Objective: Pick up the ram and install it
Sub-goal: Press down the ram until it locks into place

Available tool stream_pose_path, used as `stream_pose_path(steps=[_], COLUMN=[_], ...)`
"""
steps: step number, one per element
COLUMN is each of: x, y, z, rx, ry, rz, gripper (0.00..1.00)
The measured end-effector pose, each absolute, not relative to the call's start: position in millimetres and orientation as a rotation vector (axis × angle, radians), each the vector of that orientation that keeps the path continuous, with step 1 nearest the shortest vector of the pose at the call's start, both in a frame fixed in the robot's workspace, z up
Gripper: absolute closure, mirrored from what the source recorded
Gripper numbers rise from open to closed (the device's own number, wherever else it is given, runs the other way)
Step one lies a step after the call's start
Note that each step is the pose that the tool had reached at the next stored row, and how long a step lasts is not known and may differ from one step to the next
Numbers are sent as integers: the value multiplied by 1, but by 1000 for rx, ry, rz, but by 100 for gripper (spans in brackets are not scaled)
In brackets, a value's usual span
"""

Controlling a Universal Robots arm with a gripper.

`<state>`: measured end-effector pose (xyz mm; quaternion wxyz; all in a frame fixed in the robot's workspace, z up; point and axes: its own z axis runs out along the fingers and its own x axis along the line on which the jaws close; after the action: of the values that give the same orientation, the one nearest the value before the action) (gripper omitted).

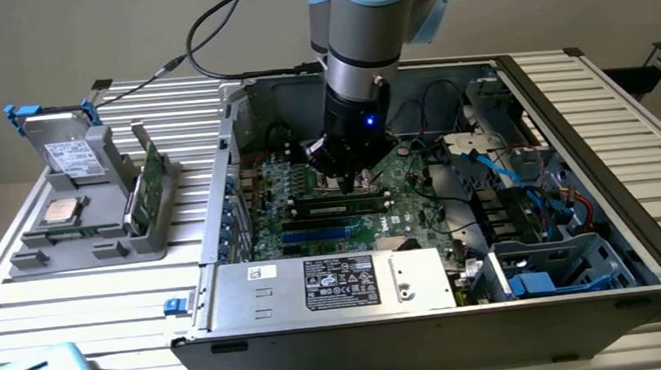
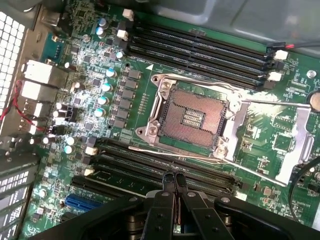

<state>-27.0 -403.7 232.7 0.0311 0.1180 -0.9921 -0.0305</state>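
Closed jaws just above seated ram point(image 1: 335, 207).

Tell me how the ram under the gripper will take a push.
The ram looks thin and flat: probably stiff and light. It seems to stand on edge on the motherboard, so a sideways push may flex or crack it.

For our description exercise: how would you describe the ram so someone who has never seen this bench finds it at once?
Look into the open computer case, at the green motherboard. Right beneath the gripper runs a bank of long slots; the ram is the one green strip with a pale label, among bare black and blue slots.
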Motion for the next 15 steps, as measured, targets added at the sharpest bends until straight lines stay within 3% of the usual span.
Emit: stream_pose_path(steps=[15], x=[-27], y=[-404], z=[233], rx=[132], ry=[-3079], rz=[-94], gripper=[89])
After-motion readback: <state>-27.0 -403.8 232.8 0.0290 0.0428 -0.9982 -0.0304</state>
